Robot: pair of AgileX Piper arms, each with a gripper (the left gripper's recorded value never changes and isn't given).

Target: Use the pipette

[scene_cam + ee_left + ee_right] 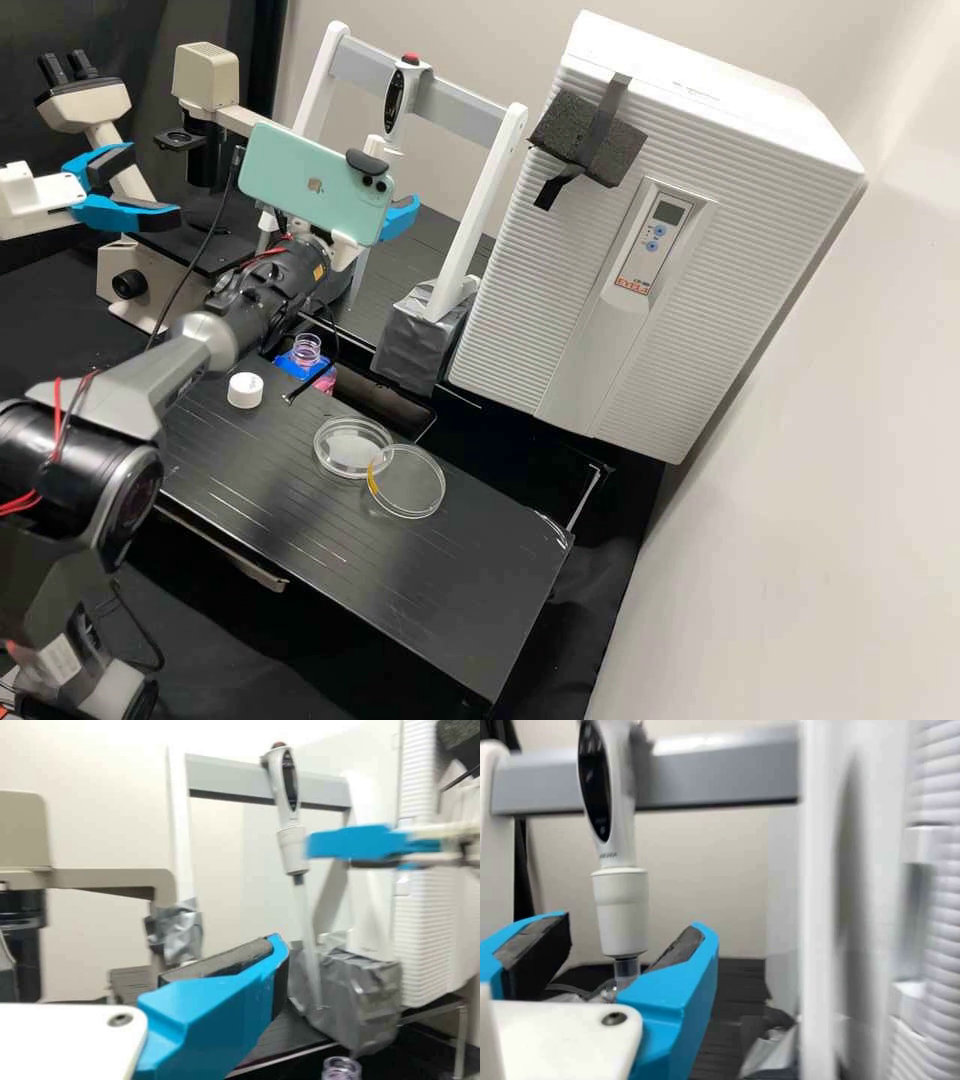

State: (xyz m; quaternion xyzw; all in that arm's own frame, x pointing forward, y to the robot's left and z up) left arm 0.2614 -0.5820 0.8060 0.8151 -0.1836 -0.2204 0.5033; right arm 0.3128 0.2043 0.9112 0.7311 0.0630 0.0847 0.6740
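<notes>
nearest me, on the black tabletop (420,590), a clear dish (350,447) lies touching a second dish (410,482). just beyond them sit a white cap (245,390) and a small bottle (307,350) of pink liquid, near each other but apart.

past the bottle the right arm runs up from the near left corner, a mint phone (318,182) clipped at its wrist. the right gripper (622,945) is at the pipette (395,95), which hangs upright from the crossbar of a white and grey stand (470,210). its blue fingers (675,982) are spread wide, one on each side of the pipette's lower barrel. they grip nothing, and i can see a gap on either side.

off to the left the left gripper (150,185) hangs in front of the microscope (130,285), well apart from the pipette. its fingers (125,213) are parted and empty. to the right of the stand rises a big ribbed white machine (600,300).
</notes>
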